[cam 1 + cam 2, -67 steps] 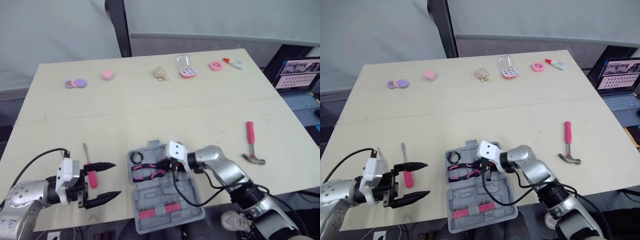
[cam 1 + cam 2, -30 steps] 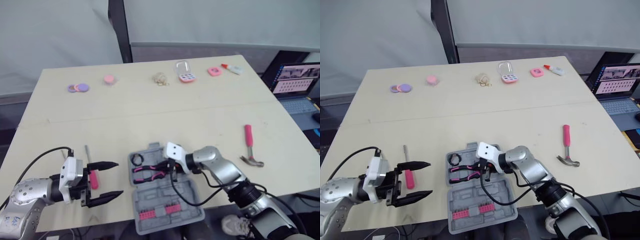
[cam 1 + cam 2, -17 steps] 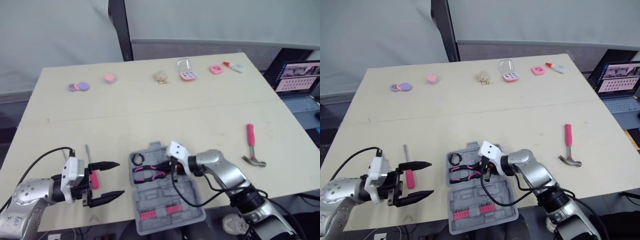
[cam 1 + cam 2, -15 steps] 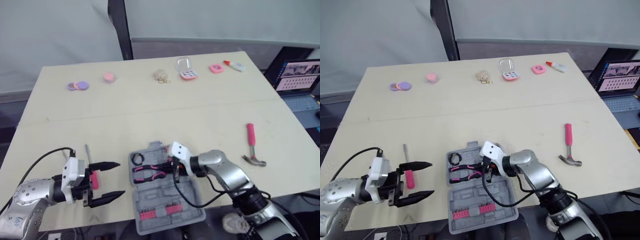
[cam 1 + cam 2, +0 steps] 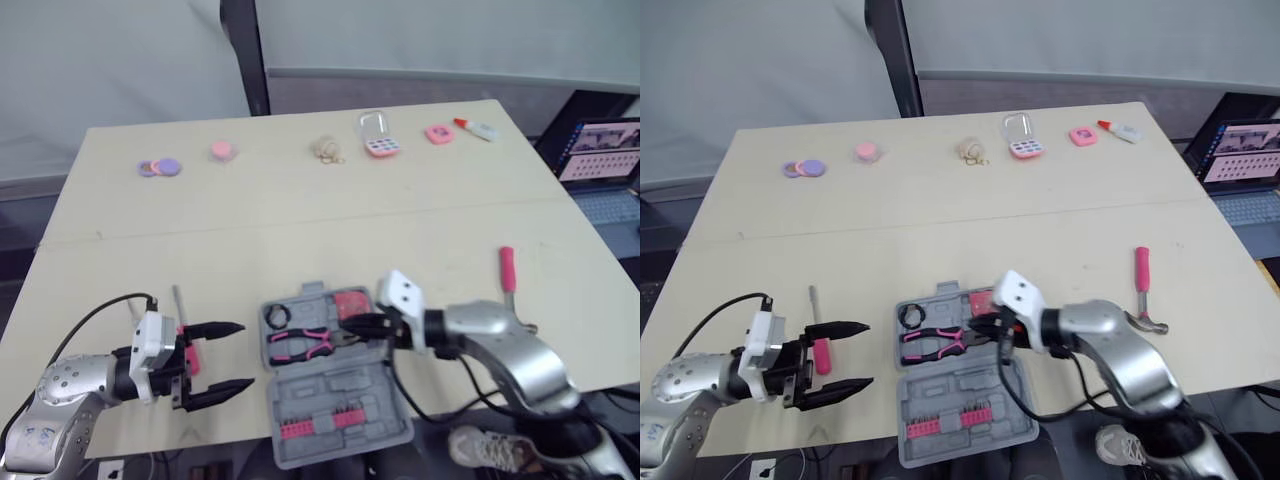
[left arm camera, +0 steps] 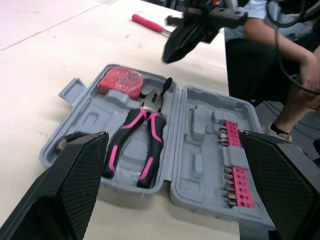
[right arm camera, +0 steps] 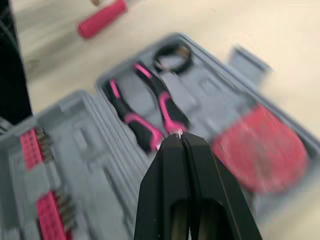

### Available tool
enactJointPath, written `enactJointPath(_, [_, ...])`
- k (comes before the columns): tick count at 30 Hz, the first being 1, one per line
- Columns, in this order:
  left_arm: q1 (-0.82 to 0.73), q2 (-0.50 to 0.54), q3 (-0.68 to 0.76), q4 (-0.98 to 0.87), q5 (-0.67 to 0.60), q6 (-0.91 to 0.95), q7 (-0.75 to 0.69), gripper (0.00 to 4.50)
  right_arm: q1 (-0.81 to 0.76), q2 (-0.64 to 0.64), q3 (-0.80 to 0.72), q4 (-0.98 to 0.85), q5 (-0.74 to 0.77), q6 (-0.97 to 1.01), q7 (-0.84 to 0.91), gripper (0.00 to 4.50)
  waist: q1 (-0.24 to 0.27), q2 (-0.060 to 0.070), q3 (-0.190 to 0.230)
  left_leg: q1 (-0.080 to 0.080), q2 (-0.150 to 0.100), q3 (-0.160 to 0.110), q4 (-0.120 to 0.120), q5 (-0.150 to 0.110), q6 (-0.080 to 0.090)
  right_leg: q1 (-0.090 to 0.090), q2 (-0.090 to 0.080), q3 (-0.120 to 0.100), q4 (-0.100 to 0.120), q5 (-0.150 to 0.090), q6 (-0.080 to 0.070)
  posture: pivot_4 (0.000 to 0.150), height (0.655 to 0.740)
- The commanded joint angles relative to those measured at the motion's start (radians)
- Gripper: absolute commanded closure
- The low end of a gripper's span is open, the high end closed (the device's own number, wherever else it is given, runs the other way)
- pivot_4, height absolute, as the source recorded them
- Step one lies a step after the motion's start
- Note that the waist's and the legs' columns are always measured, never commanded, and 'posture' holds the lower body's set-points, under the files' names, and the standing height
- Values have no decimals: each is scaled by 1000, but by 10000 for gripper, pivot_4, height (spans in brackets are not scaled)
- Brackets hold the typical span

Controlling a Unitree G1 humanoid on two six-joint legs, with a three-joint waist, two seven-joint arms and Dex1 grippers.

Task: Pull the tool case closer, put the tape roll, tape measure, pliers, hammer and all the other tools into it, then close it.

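Right claw (image 5: 978, 325) drawn back, pliers (image 5: 935, 343) just beside

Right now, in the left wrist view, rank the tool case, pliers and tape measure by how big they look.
1. tool case
2. pliers
3. tape measure, lying farther from this camera, so that gap is unsure

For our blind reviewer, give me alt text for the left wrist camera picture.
An open grey tool case lies on the table, holding pink-handled pliers and a red tape measure. The open left gripper faces it, and the shut right gripper hovers above it.
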Motion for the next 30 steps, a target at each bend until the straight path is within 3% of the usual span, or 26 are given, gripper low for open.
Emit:
enactJointPath(1, [29,-10,68,-25,-28,0,30,0,122,-75,-139,-82,31,-62,12,44327,2,0,0,0,-1,0,0,0,0,0,0,0,0,0,0,1500,7400])
enactJointPath(7, [91,-24,111,-31,-22,19,78,0,353,-189,-316,-73,115,-29,74,44327,5,-2,2,1,-1,3,1,0,0,2,0,0,-2,0,1,1500,7400])
enactJointPath(8, [101,-25,113,-33,-20,32,92,0,391,-196,-344,-67,122,-43,82,42080,6,-2,2,1,-1,3,1,0,0,2,0,0,-2,0,1,1500,7400])
enactJointPath(11, [132,-29,114,-38,-21,52,101,0,459,-196,-388,-66,134,-62,78,31763,9,-4,2,1,2,4,1,0,0,2,0,1,-2,0,1,1500,7400])
enactJointPath(17, [211,-36,106,-64,-17,45,82,0,519,-177,-426,-81,166,-51,46,434,14,-4,3,2,4,5,1,0,0,2,0,1,-3,0,1,1500,7400])
enactJointPath(23, [254,-86,52,-91,57,-67,82,0,553,-166,-450,-86,183,-56,22,434,27,-5,3,3,4,6,1,0,1,2,0,3,-7,0,1,1500,7400])
enactJointPath(30, [251,-93,46,-98,61,-57,113,0,571,-150,-484,-70,176,-92,-1,434,27,-5,3,3,4,7,1,0,1,2,0,3,-6,0,1,1500,7400])
